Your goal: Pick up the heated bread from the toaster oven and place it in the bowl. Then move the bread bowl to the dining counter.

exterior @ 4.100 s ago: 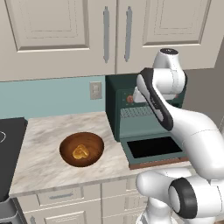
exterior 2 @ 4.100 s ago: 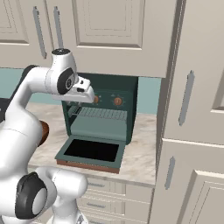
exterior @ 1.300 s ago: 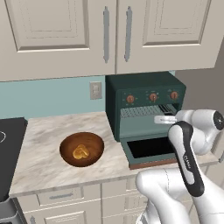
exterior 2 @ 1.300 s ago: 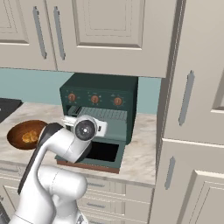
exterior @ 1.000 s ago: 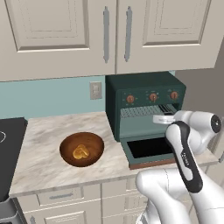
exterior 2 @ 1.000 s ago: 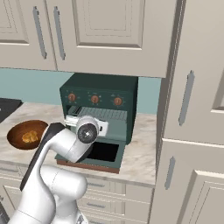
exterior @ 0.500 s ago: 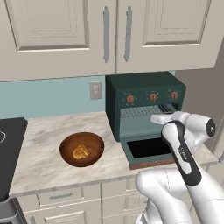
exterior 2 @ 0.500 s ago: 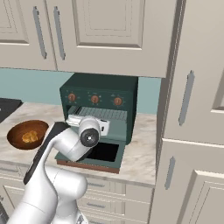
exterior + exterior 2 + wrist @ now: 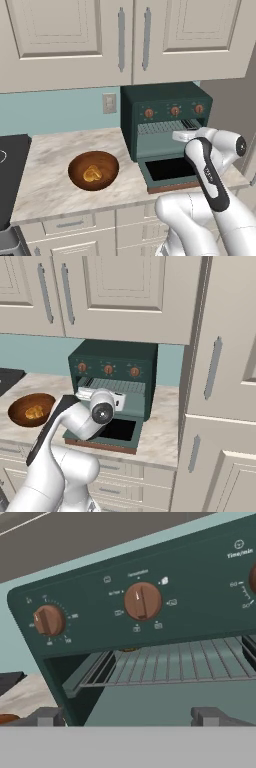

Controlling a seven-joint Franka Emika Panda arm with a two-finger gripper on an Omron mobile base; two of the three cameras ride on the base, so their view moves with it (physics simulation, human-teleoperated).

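- pincer (image 9: 127, 716) spread wide at the open toaster oven (image 9: 167, 122), facing its wire rack (image 9: 175, 667).
- heated bread there is barely visible; probably light, soft: pinch its middle gently.
- wooden bowl (image 9: 93, 171) waits on bench (image 9: 45, 175).

You're looking at flat, even, rendered light: soft shadows, no glare, the toaster oven (image 9: 166, 120) cavity going dim, hand view slightly blurring.

Cream wall cabinets (image 9: 75, 40) above marble worktop (image 9: 45, 175), wall outlet (image 9: 109, 103) between, black stove (image 9: 9, 165) at worktop's left end.
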